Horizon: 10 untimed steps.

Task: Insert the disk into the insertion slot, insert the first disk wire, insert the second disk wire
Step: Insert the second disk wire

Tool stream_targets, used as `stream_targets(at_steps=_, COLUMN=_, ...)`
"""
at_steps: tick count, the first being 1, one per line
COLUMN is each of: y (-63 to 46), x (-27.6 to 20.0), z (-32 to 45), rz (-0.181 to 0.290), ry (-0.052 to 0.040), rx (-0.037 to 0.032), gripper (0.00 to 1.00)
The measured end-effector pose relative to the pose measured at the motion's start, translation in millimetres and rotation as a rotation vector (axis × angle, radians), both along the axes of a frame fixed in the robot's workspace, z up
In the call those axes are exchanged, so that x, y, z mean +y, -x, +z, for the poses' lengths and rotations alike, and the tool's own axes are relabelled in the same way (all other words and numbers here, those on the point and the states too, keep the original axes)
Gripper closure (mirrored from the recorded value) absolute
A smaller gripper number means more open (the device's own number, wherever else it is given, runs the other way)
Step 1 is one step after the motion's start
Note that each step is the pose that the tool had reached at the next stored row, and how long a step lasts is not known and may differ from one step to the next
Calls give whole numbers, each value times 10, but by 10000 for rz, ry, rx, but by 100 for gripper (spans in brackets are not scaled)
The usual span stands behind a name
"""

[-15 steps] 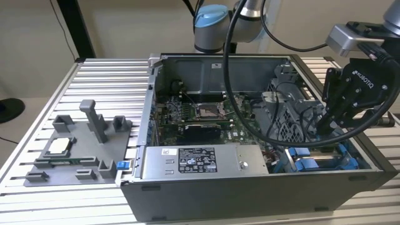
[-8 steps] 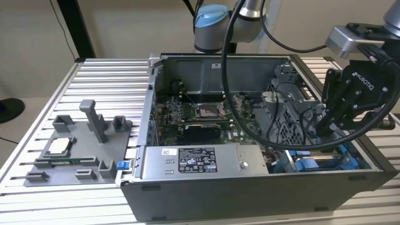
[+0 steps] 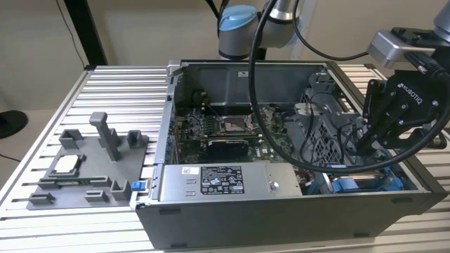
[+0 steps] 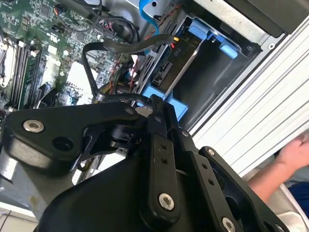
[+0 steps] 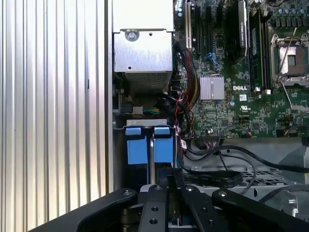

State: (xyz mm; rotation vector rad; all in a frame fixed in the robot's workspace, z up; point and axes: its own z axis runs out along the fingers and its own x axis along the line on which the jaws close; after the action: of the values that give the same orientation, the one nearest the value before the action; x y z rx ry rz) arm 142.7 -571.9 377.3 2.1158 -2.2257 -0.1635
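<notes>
Gripper: the black gripper (image 3: 372, 150) hung over the drive corner of the open computer case (image 3: 281, 221), at the exterior view's right. Its fingers (image 5: 159, 203) stood close together in both wrist views; whether they were fully closed or pinching something, I cannot tell.
Disk: a thin silver edge between blue carrier parts (image 5: 149, 147) sat in the bay directly beyond the fingertips in the first wrist view; the second wrist view showed the same blue frame (image 4: 166, 99) just past the gripper tip (image 4: 157, 104).
Insertion slot: the grey sheet-metal bay with blue trim (image 4: 217, 41) lay at the case wall, next to the ribbed table (image 4: 270, 111).
Wires: black cables (image 4: 120, 48) looped from the motherboard (image 5: 251, 96) toward the bay; their seating could not be judged.
Power supply: the grey box with a label (image 3: 225, 182) lay along the near case edge.
Fixture: a grey parts holder (image 3: 84, 168) rested on the table at the exterior view's left.
Person: a hand (image 4: 297, 154) showed beyond the table.
</notes>
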Motion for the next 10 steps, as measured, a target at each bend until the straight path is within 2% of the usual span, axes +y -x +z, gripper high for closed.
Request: stream_targets(at_steps=10, y=1, x=-6, z=0, rz=0, ry=-1, rx=0, gripper=100)
